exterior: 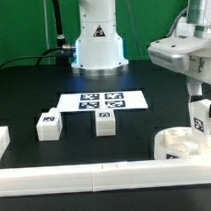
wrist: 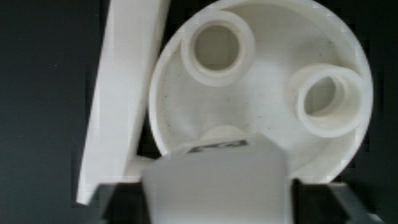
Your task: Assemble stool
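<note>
Robotics lab, fixed white arm base (exterior: pixel 97 44), black table (exterior: pixel 28 90), tagged marker board (exterior: pixel 101 100)

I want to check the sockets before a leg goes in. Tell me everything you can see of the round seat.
The seat is a thick round white disc, plastic by its look, lying flat on the black table at the exterior view's right, sockets up. Two raised ring sockets show, both empty; a held leg hides the rest. Its edge seems to rest against the white rail.
</note>
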`<move>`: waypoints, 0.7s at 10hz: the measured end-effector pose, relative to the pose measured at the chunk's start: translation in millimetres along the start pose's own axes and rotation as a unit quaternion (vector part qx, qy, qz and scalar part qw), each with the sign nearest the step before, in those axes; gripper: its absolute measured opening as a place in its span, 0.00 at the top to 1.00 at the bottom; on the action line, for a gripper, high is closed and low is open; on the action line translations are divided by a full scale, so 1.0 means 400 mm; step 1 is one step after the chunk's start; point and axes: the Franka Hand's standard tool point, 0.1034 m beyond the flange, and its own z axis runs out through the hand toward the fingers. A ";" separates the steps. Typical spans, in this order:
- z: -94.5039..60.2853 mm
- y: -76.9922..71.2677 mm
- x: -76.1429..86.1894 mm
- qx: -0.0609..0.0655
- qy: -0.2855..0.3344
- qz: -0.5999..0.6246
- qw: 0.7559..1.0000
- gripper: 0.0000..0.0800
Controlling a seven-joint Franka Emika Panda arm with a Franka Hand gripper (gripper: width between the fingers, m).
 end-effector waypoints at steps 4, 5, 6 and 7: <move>0.000 -0.005 0.000 0.008 0.001 0.074 0.997 0.58; 0.002 -0.011 -0.001 0.023 -0.004 0.152 0.988 0.58; 0.002 -0.008 -0.001 0.035 -0.006 0.217 0.976 0.58; 0.002 -0.008 0.003 0.039 -0.009 0.279 0.960 0.58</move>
